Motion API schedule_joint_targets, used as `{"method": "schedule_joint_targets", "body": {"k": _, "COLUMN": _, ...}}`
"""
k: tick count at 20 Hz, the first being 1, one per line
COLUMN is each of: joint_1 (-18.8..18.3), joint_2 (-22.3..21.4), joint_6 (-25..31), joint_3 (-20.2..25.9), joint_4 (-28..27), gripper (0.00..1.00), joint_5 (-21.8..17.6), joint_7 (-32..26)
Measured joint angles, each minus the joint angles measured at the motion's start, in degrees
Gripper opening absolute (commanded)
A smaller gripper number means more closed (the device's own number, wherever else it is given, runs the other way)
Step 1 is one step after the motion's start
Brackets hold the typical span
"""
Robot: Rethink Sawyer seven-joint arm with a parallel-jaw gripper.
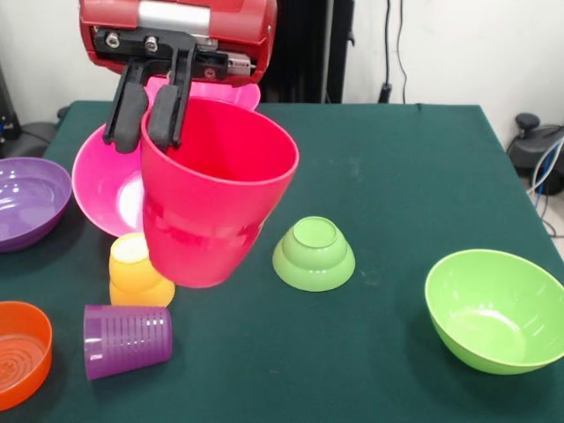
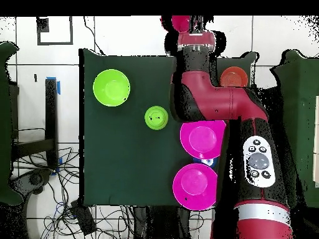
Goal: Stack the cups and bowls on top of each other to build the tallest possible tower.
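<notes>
Red cup [image 1: 216, 198] up in the air, mouth up, tipped a bit to one side. Pinched at the rim by the hand [image 1: 146, 132], one black finger inside and one outside, squeezed on the thin wall. Hides part of the yellow-orange cup [image 1: 134, 271] from the front, but hanging high up and well in front of it.

Yellow-orange cup upside down on the table [image 1: 388, 167], flat bottom up. Purple cup [image 1: 128, 340] lying on its side just in front of it. Small green bowl [image 1: 314, 254] upside down too, a little way off to the side. One pink bowl [image 1: 104, 189] well behind the red cup, open side up, and a second pink bowl [image 1: 231, 91] peeking out behind the hand. Purple bowl [image 1: 26, 204] and orange bowl [image 1: 19, 354] at one edge of the table, big lime green bowl [image 1: 493, 308] well apart at the other.

To do this step well:
- Pick a flat, steady top first. Probably the upturned yellow-orange cup or the small green bowl.
- Make the red cup straight before going down.
- Put middle over middle.
- Go down slowly, with no bump.
- Let go only with the red cup fully resting.
- Open the fingers just a little, then lift straight up, to keep from dragging the red cup along.
- Stay away from the purple cup. Looks ready to roll at a nudge.
</notes>
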Motion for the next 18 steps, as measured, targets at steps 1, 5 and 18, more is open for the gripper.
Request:
{"method": "schedule_joint_targets", "body": {"k": 1, "joint_1": 0.01, "joint_2": -0.38, "joint_6": 0.00, "joint_3": -0.06, "joint_4": 0.56, "gripper": 0.00, "joint_5": -0.01, "joint_7": 0.00}}
{"method": "schedule_joint_targets", "body": {"k": 5, "joint_1": 0.75, "joint_2": -2.80, "joint_6": -0.68, "joint_3": -1.43, "joint_4": 4.39, "gripper": 0.00, "joint_5": 0.00, "joint_7": 0.00}}
{"method": "schedule_joint_targets", "body": {"k": 18, "joint_1": 3.37, "joint_2": -11.46, "joint_6": -2.75, "joint_3": -4.16, "joint_4": 16.23, "gripper": 0.00, "joint_5": -0.14, "joint_7": 0.00}}
